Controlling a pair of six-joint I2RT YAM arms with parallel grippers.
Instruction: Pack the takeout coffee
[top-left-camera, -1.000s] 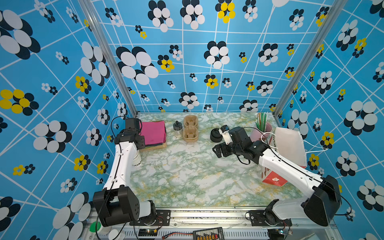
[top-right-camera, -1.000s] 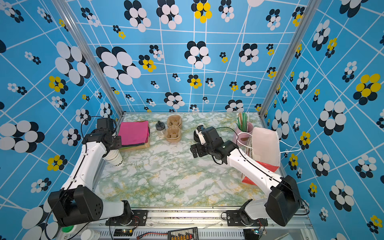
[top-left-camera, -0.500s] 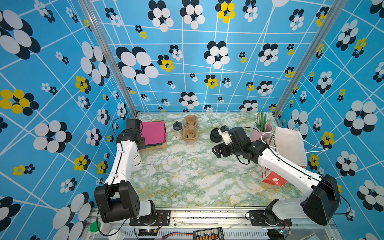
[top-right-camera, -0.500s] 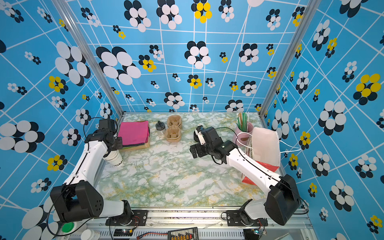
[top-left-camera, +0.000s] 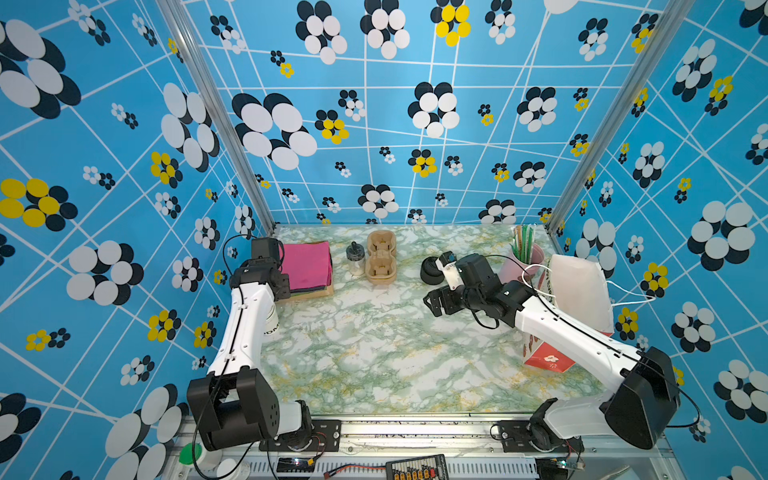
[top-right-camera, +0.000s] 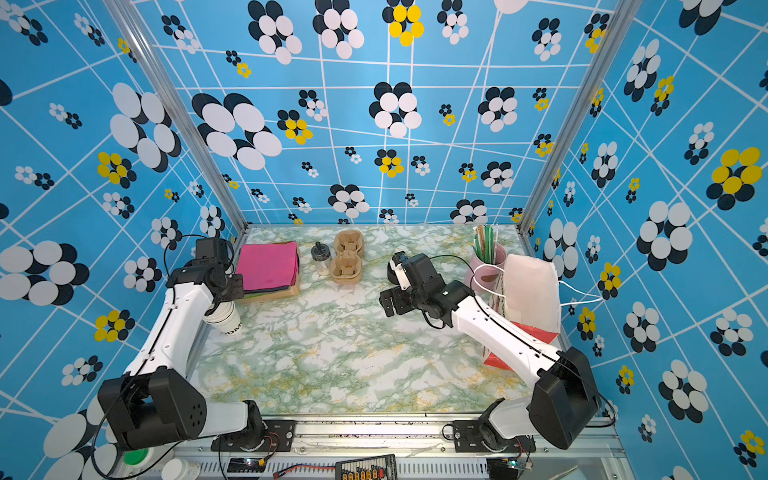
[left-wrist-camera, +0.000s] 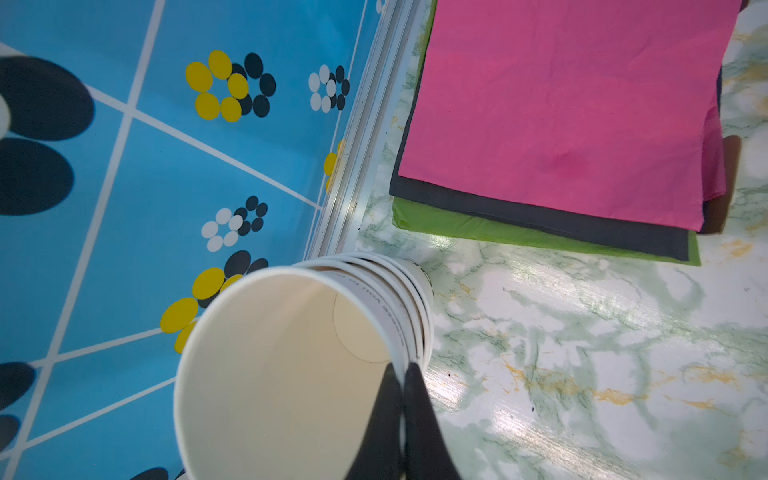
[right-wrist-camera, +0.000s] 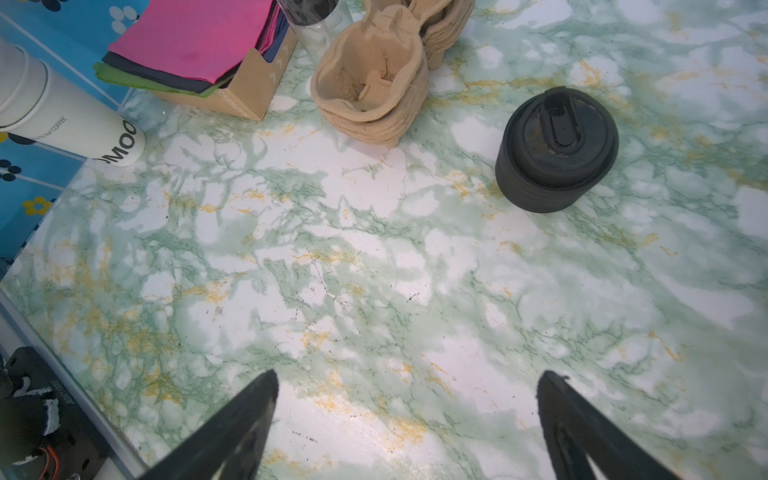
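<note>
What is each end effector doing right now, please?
Left end effector: closed on the rim of the top cup.
Right end effector: open, holding nothing.

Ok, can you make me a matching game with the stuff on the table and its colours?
Things:
1. top napkin
2. lids
3. cups
4. carriers

Colours:
A. black
B. tan
C. pink
D. white

Pairs: 1-C, 2-A, 3-D, 4-B
</note>
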